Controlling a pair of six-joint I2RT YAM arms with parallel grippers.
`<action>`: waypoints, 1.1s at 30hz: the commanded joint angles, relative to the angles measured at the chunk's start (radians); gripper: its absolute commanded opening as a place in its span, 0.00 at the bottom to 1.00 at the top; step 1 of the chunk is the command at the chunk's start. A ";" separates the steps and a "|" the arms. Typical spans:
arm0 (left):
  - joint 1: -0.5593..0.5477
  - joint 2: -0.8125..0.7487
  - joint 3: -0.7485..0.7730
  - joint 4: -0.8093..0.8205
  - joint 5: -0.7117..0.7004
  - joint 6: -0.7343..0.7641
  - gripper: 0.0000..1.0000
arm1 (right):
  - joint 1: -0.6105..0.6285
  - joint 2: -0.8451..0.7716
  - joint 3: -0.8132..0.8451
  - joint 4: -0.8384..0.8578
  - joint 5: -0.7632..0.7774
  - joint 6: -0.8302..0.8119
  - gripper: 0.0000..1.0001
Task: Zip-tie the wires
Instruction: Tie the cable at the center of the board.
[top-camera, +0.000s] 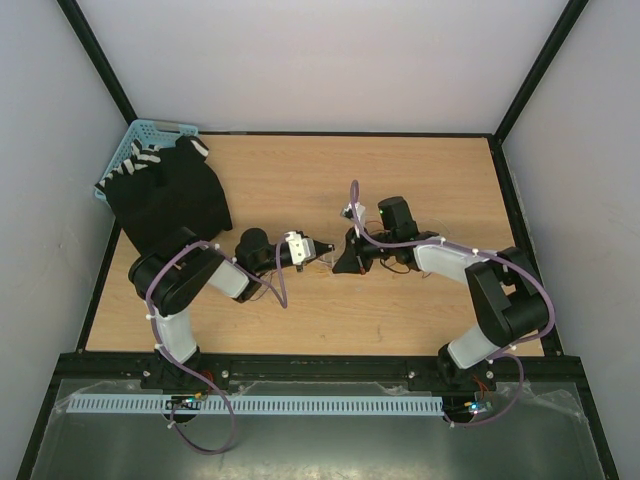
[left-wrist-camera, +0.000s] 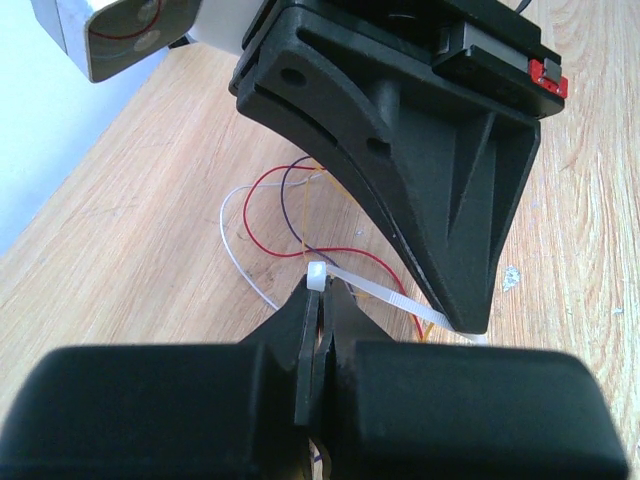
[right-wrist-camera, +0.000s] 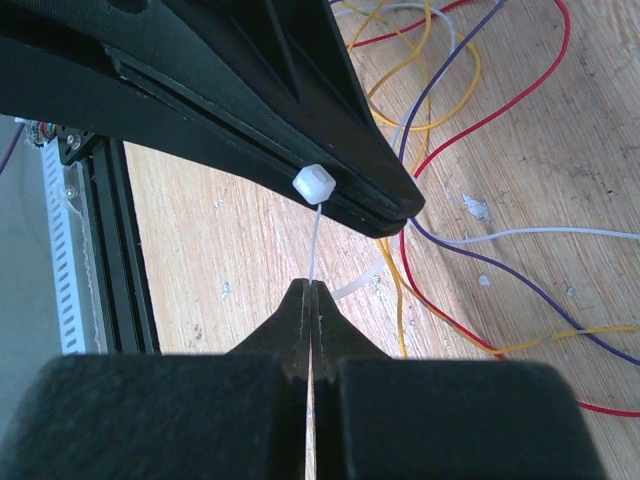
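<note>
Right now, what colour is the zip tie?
The zip tie is plain white. The right wrist view shows it best.

Smooth white plastic zip tie, glossy plastic-coated wires, matt grainy wooden table.

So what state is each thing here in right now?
left gripper: shut on the zip tie head.
right gripper: shut on the zip tie strip.
zip tie: spanning the two grippers.
wires: gathered in the zip tie's loop, ends loose on the table.
basket: partly under a black cloth.
</note>
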 joint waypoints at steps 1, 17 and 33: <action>-0.010 0.009 -0.012 0.050 0.005 0.023 0.00 | -0.008 0.015 0.035 -0.016 -0.039 -0.001 0.00; -0.018 0.015 -0.009 0.050 -0.008 0.035 0.00 | -0.008 0.024 0.039 -0.059 -0.053 -0.031 0.00; -0.024 0.024 -0.008 0.050 -0.005 0.053 0.00 | -0.006 0.021 0.046 -0.059 -0.048 -0.027 0.00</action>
